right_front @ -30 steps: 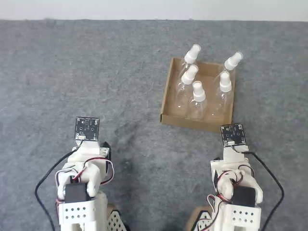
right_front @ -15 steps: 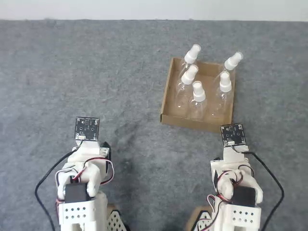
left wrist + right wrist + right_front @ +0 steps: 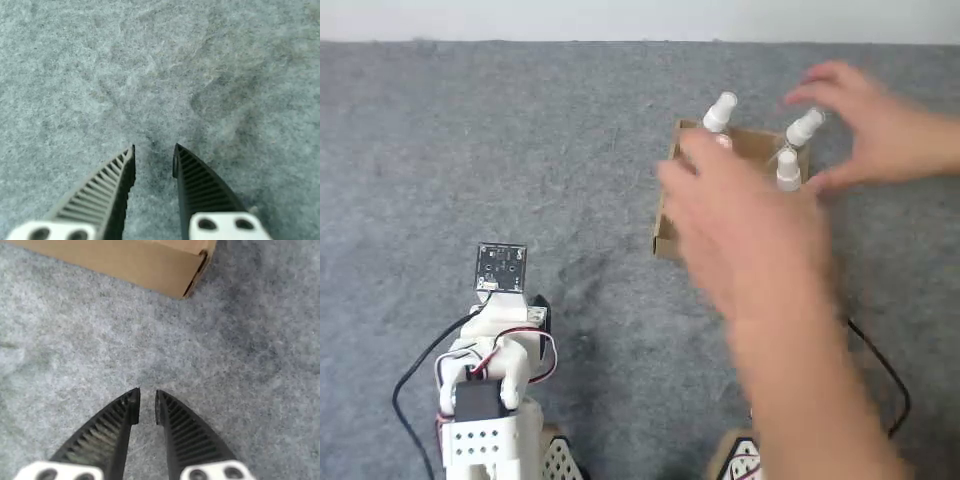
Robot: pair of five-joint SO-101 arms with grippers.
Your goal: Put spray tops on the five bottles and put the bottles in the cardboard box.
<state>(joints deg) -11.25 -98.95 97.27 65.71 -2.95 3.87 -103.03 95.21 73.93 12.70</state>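
My left gripper (image 3: 154, 150) hangs over bare grey carpet (image 3: 150, 65), jaws apart with a clear gap and nothing between them. The right gripper (image 3: 147, 392) is almost together, only a thin slit at the tips, also holding nothing, and points at the carpet just short of the near corner of the cardboard box (image 3: 125, 260). From above, the left arm (image 3: 485, 375) sits parked exactly where it was a second ago.

The change is over the box: half a second ago it stood alone with all five bottles upright in it, tops on. Now a person has come in with both hands. The near hand (image 3: 750, 230) and its forearm cover most of the cardboard box (image 3: 752, 136), two of the bottles and my right arm. The far hand (image 3: 875, 125) curls around the far right corner by one of the spray tops (image 3: 805, 127). I can't tell whether it touches. Three capped bottles (image 3: 720, 110) are visible at the back.

My read: task looks finished on my side, and the person is taking over, likely a reset. I'd hold both arms still.
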